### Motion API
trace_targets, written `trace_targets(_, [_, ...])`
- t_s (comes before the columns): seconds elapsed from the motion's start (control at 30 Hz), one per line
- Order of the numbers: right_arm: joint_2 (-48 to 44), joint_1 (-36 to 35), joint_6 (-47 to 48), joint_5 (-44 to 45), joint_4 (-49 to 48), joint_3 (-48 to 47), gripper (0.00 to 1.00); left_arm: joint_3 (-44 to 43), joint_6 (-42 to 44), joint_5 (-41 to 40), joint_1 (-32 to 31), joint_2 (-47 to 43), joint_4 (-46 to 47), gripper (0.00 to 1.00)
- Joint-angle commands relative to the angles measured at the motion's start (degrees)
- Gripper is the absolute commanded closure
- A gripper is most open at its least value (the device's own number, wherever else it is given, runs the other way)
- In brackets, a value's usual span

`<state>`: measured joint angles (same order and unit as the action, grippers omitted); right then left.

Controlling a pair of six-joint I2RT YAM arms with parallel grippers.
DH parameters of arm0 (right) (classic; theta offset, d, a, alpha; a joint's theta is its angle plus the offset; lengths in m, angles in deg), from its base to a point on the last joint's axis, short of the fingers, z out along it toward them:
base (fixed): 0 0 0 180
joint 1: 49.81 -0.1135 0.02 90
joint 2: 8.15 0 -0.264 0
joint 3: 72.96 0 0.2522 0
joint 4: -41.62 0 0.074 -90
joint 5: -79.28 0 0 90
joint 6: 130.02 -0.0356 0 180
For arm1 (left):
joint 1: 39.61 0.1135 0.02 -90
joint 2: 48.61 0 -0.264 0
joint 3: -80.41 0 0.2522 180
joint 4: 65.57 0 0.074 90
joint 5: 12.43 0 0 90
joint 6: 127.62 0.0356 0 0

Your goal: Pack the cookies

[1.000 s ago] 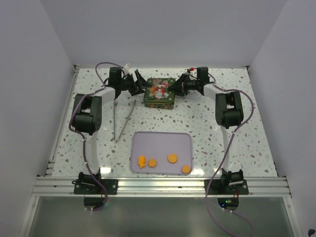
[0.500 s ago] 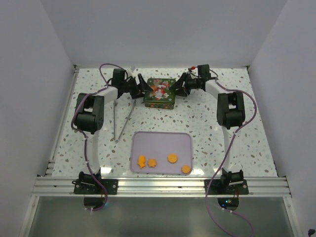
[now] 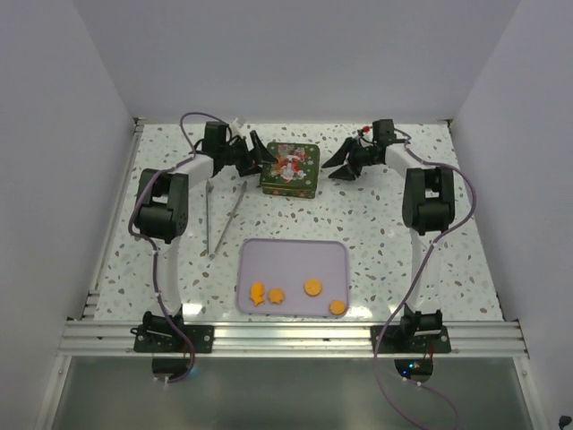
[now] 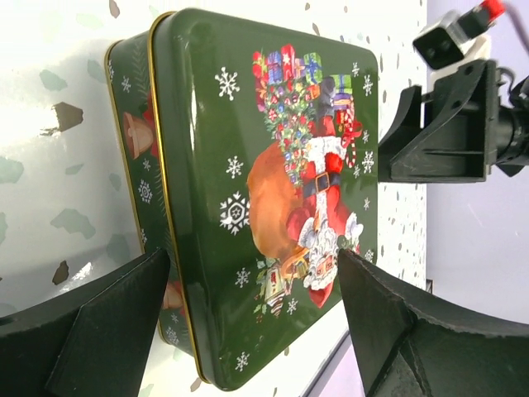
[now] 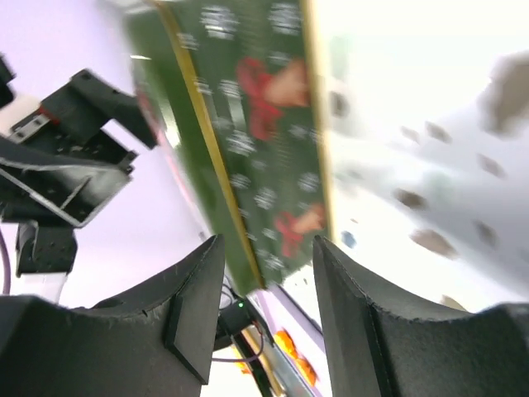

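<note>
Several orange cookies lie on a lavender tray near the front; in the right wrist view they are blurred orange spots. A green Christmas tin with its lid on stands at the back. My left gripper is open at the tin's left end. In its wrist view the tin fills the gap of the left gripper. My right gripper is open and holds nothing, a short way right of the tin. The right wrist view is blurred, with the tin beyond the right gripper.
Metal tongs lie on the speckled table, left of the tray. White walls close in the back and both sides. The arms' bases stand on the rail at the near edge.
My right gripper has drawn back to the right, away from the tin's side, with its fingers a little wider apart. The left gripper has hardly moved. Tin and cookies lie as before.
</note>
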<state>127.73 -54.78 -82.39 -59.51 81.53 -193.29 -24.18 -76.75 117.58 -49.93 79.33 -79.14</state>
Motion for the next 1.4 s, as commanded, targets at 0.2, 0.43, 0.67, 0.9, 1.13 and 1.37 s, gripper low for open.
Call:
trace_targets(0.2, [-6.6,2.0,-7.5,2.3,-10.5,10.5,0.62,-4.0,2.2,-0.4,-0.8,0.6,-2.6,0.12])
trace_targets(0.43, [-4.1,0.3,-10.8,3.6,-14.7,12.5,0.83,-5.9,2.6,-1.1,-1.4,1.3,-4.7,0.12])
trace_targets(0.67, [-2.5,-2.3,-12.1,3.5,-16.1,11.6,0.87,-9.7,3.8,-3.3,-2.2,2.2,-9.2,0.13])
trace_targets(0.9, [-1.7,-3.6,-12.7,2.9,-17.1,11.8,0.88,-12.4,5.0,-6.7,-2.9,2.8,-14.5,0.13])
trace_targets(1.13, [-1.2,-4.6,-12.8,2.5,-17.0,11.1,0.89,-17.2,7.3,-12.0,-4.2,3.3,-21.8,0.13])
trace_targets(1.37, [-1.2,-5.5,-12.9,2.3,-16.9,10.8,0.90,-19.4,9.2,-16.3,-4.9,3.3,-26.4,0.13])
